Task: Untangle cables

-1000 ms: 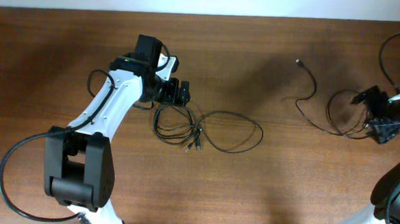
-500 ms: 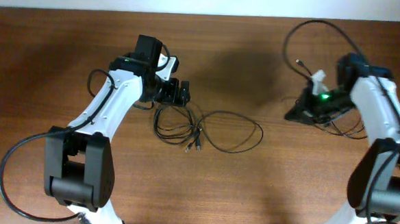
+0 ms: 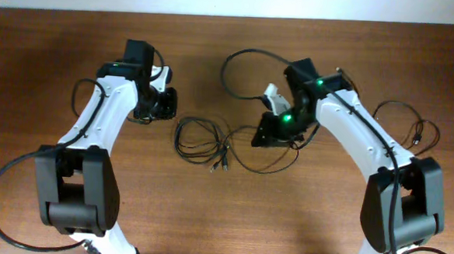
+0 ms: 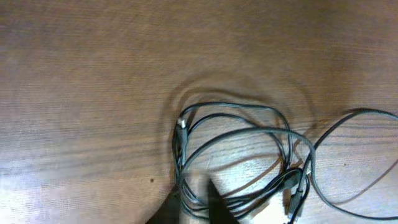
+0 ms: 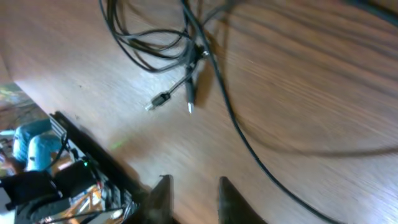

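- Overhead: thin black cables (image 3: 210, 145) loop mid-worktop (image 3: 60, 40), near my left hand (image 3: 156, 106); my right hand (image 3: 272, 133) is above their wide loop, with bare wood around.
- Left wrist: blurred fingertips (image 4: 214, 199) by the cables; I cannot tell the grip.
- Right wrist: fingers (image 5: 227, 196) parted and empty over smooth woodgrain.

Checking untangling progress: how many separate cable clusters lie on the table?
2. A looped tangle lies mid-table, and a loose cable lies apart at far right, beyond the right arm. That arm may hide more strands.
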Robot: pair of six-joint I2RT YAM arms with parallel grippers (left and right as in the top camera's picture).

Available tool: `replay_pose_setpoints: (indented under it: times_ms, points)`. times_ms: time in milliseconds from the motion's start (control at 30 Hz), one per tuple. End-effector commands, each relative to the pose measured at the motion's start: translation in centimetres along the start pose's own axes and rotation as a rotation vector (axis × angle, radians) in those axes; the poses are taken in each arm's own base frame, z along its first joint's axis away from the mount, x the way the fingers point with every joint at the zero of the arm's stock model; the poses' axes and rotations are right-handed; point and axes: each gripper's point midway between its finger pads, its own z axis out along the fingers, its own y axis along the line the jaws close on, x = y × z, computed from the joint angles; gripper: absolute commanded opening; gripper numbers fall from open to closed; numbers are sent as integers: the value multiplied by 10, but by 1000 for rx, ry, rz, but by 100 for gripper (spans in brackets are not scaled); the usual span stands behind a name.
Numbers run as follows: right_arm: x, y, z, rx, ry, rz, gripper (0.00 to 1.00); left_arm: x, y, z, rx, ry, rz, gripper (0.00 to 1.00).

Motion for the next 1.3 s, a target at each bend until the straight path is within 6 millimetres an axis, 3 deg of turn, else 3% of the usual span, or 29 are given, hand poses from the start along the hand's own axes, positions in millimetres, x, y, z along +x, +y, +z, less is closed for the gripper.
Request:
replay_pose_setpoints:
  times_ms: [0,67,233,300,433,533,567,700,733,800,833,933,967,1067,1100,1133,1267]
  points:
    - [0,24,11,-19,3,-80,38,11,5,5,-10,25,-25,36]
    - [3,30,19,-19,19,-98,45,18,5,13,-11,35,-27,35]
    - [5,27,25,12,32,-106,48,32,-10,42,1,31,40,37]
    - [5,27,25,12,33,-106,48,29,-4,42,-41,17,45,30]
    - [5,26,25,19,31,-106,48,29,13,43,-135,8,44,26]
    - [4,19,25,60,25,-107,48,36,17,54,-133,3,45,28]
    - [4,19,25,60,25,-107,48,38,18,57,-133,2,45,26]
    - [3,19,25,60,25,-107,48,37,19,60,-130,-10,47,0]
    - [3,19,25,60,25,-107,49,36,15,60,-112,-9,48,0]
    - [3,19,25,59,23,-107,54,30,9,52,-87,-26,51,0]
    - [1,19,25,58,16,-110,55,21,5,38,-82,-58,55,0]
    - [1,19,25,58,17,-110,56,-8,-16,-22,-58,-209,83,0]
    - [2,20,25,54,18,-110,58,-17,-24,-52,-44,-289,97,0]
    - [1,25,25,27,17,-113,60,-17,-33,-86,-29,-371,110,0]
    - [-1,32,25,-16,10,-123,60,-13,-34,-92,-25,-374,100,0]
    - [-5,55,23,-144,-3,-154,64,-3,-35,-90,-6,-334,56,0]
    - [-15,78,19,-262,-47,-217,67,12,-64,-86,169,-257,75,0]
